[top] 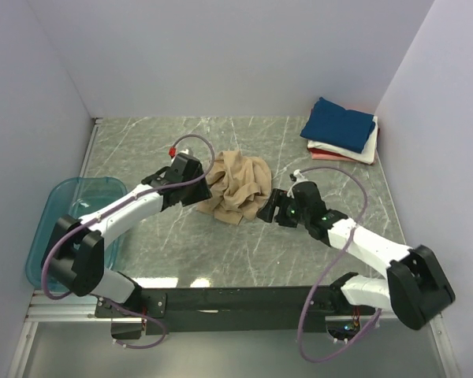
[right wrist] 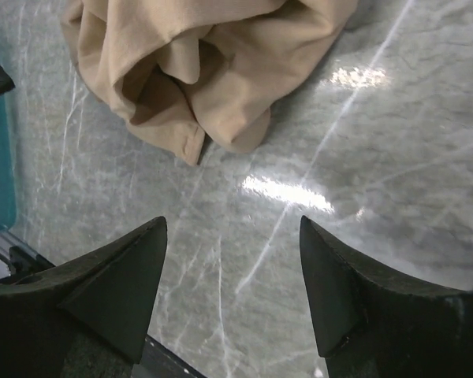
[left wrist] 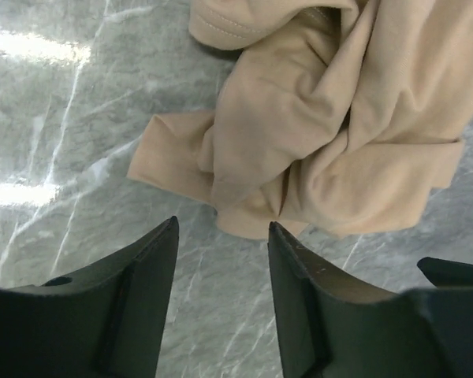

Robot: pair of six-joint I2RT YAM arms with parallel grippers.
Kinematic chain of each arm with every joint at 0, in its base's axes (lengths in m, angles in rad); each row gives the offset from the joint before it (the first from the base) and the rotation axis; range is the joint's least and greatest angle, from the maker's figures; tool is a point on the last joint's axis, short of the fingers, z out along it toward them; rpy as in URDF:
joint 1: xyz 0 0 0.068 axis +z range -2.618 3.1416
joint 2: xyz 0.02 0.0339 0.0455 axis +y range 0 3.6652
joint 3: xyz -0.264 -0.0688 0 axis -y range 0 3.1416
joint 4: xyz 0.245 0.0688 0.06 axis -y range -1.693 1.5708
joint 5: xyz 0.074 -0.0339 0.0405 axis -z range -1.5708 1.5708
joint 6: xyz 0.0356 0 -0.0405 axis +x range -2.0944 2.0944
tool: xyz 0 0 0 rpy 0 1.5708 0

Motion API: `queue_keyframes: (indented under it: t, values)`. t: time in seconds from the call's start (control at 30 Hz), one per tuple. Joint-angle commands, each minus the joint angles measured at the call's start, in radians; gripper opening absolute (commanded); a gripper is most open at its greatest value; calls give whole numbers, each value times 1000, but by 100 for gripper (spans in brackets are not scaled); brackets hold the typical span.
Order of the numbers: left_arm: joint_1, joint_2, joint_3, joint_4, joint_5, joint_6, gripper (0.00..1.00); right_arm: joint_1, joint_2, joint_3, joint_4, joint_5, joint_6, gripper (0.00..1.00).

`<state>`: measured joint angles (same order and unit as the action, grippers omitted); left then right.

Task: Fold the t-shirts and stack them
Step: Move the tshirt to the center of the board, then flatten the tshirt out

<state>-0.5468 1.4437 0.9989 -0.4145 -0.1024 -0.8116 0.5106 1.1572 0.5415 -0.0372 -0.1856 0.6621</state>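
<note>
Nearest to view, a black rail [top: 236,299] carries both arm bases at the table's front edge, well on the near side of the tan t-shirt [top: 236,187]. The table [top: 221,252] is a hard, glossy grey-green slab with white marble veining and bright light patches. The tan t-shirt is soft matte knit, crumpled into a rounded, deeply creased heap near the table's middle, with a stitched hem showing in the left wrist view. The left gripper [top: 195,179] sits just to the left of the heap. Its dark wedge-shaped fingers [left wrist: 142,268] stand spread, with the shirt's nearest fold lying at their tips and no cloth pinched. The right gripper [top: 272,206] sits just to the right of the heap and slightly nearer. Its blunt black fingers [right wrist: 126,268] are likewise spread over bare marble, apart from the cloth. A translucent teal plastic tub [top: 63,205] with rounded corners lies well left of the heap, at the table's edge. Beyond the heap to the right, in the far corner, folded shirts lie in a flat stack: navy blue t-shirt [top: 339,126] uppermost, white t-shirt [top: 366,150] under it, pinkish red t-shirt [top: 322,154] lowest. Plain pale walls [top: 236,55] close in the far side.
</note>
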Motion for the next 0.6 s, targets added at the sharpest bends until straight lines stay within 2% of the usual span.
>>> queue_keyframes:
  t: [0.0,0.43,0.53,0.57]
  values:
    - [-10,30,1,83,7,-14,53,22,74,72,117,9,27,74]
    - [-31,227,13,192,52,-37,50,58,295,144,234,34,116,69]
    - [-31,241,24,206,50,-41,39,63,335,156,255,43,126,64]
    - [-33,242,27,207,50,-46,30,66,341,161,258,47,129,62]
